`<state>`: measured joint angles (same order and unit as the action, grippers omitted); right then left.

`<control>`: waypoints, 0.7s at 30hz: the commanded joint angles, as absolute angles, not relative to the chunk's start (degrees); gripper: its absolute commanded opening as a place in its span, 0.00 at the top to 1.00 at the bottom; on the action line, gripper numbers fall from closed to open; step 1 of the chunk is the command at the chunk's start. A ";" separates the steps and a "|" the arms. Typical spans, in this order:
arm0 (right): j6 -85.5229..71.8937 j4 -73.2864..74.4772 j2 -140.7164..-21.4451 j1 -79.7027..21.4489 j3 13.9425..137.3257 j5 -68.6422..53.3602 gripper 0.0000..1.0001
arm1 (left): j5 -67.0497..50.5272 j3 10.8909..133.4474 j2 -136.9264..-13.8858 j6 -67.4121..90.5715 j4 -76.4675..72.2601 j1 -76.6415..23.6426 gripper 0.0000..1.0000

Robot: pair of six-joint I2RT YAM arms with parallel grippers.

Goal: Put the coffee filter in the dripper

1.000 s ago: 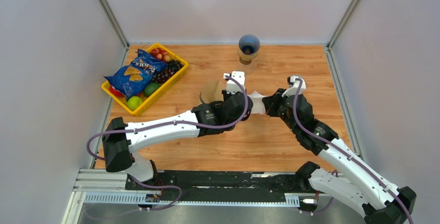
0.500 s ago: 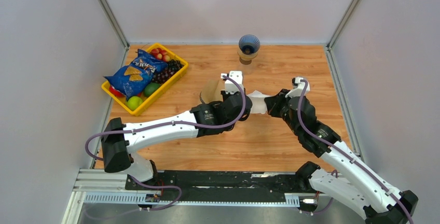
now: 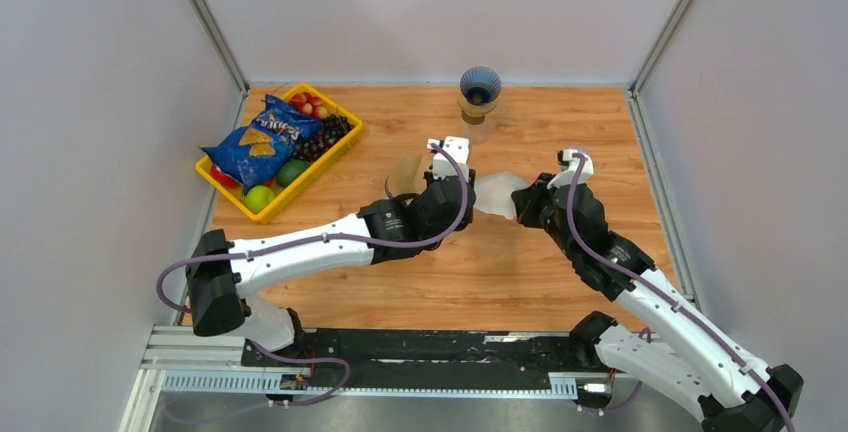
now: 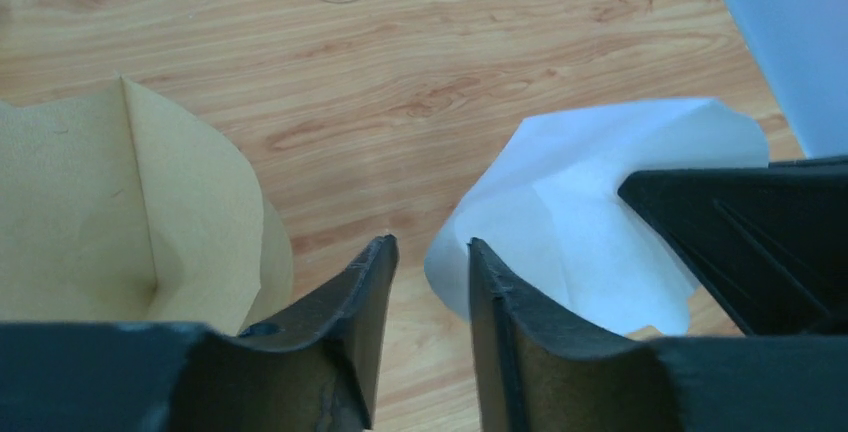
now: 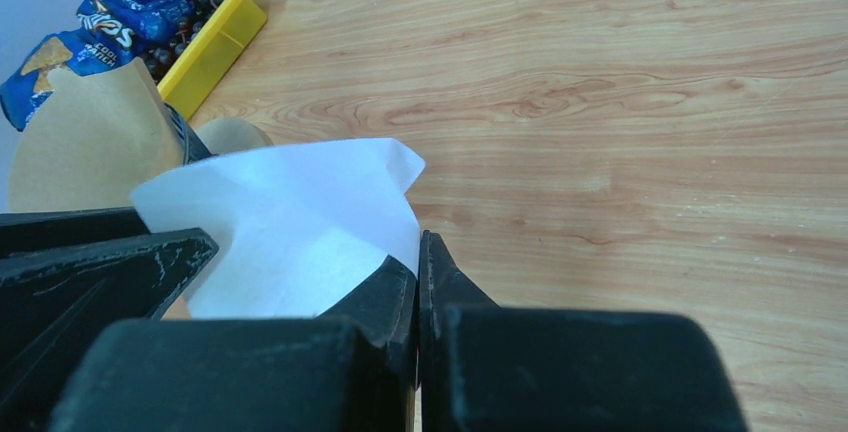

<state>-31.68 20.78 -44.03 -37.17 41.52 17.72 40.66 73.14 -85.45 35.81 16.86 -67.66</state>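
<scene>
Your left jaws were clamped a moment ago and now stand apart. In the left wrist view a clear gap shows between the two fingers, and the near corner of the white coffee filter (image 4: 575, 207) sits in that gap without being pinched. The filter is therefore carried by your right jaws alone, which are closed flat on its lower edge with the paper fanning up and to the left above them. It hangs high above the bench (image 3: 520, 262), between the two wrists at mid-bench and well short of the dripper (image 3: 480, 84) at the far edge. My reading is that the hand-over is done and the carry to the dripper is the part left, so draw the left arm clear before the right one travels. I cannot tell whether the filter's corner is brushing the left arm's inner finger (image 4: 500, 302). The brown paper cone (image 4: 130, 202) beside that arm could be one filter or a nested stack, and I cannot tell which. Both wrist cameras cut the dripper off, showing only a clear glass base at their top edge. From above, its blue bowl has something dark in it that is too small to identify.
</scene>
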 commanded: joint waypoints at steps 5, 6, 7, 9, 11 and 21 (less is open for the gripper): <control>-30.15 21.22 -44.71 -36.83 43.95 19.81 1.00 | 32.16 71.70 -80.46 27.21 11.49 -67.32 0.20; -30.15 21.33 -44.91 -36.82 44.08 19.96 1.00 | 30.06 71.49 -80.04 26.74 10.50 -67.32 0.15; -30.15 21.28 -45.10 -36.82 44.19 20.17 1.00 | 28.92 70.80 -79.10 25.63 9.91 -67.32 0.07; -30.02 21.38 -45.60 -36.83 44.40 20.38 1.00 | 25.03 69.93 -77.64 23.97 8.07 -67.31 0.01; -29.85 21.41 -46.21 -36.83 44.98 20.33 1.00 | 21.21 69.45 -76.22 22.67 6.80 -67.32 0.00; -26.54 21.45 -50.87 -34.76 54.04 23.31 1.00 | 22.12 67.53 -65.96 19.37 6.48 -67.33 0.00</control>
